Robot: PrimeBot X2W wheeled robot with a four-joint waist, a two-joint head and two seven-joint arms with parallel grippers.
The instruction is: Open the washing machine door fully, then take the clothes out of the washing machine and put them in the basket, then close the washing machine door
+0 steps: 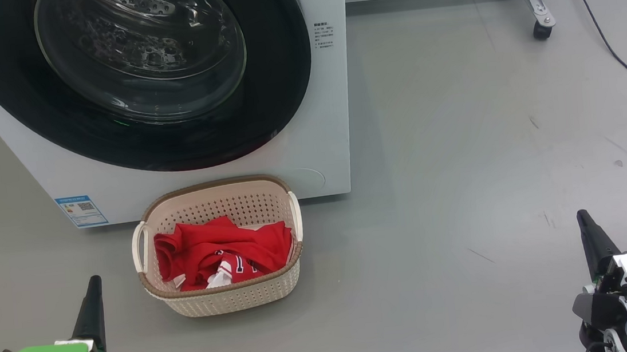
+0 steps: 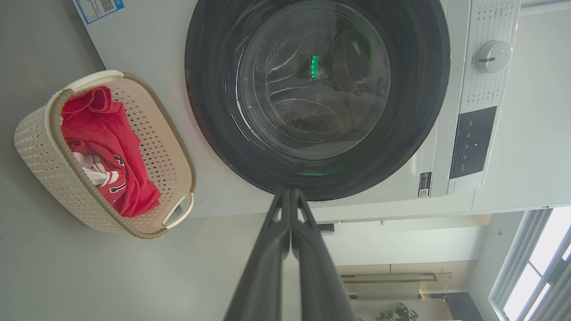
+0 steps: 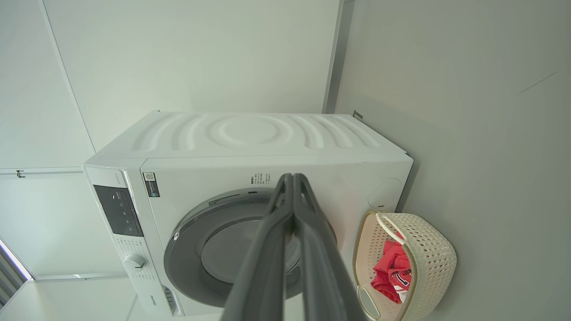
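The white washing machine [image 1: 323, 158] fills the upper left of the head view, and its round black-rimmed door [image 1: 281, 75] lies flat against the front, closed. On the floor in front stands the cream basket [image 1: 233, 298] holding the red clothes [image 1: 223, 253]. My left gripper [image 1: 93, 286] is low at the left, fingers pressed together and holding nothing. At the lower right my right gripper [image 1: 584, 219] is likewise shut and holding nothing. The left wrist view shows the door [image 2: 428, 111], the basket [image 2: 40, 147] and the clothes [image 2: 129, 151]. The right wrist view shows the machine [image 3: 250, 138], the basket [image 3: 432, 258] and the clothes [image 3: 388, 263].
A blue label sticker [image 1: 81, 210] sits at the machine's lower left corner. A metal leg on a castor [image 1: 541, 30] stands at the back right, with a black cable [image 1: 618, 57] trailing over the grey floor beside it. Bare floor stretches to the right of the machine.
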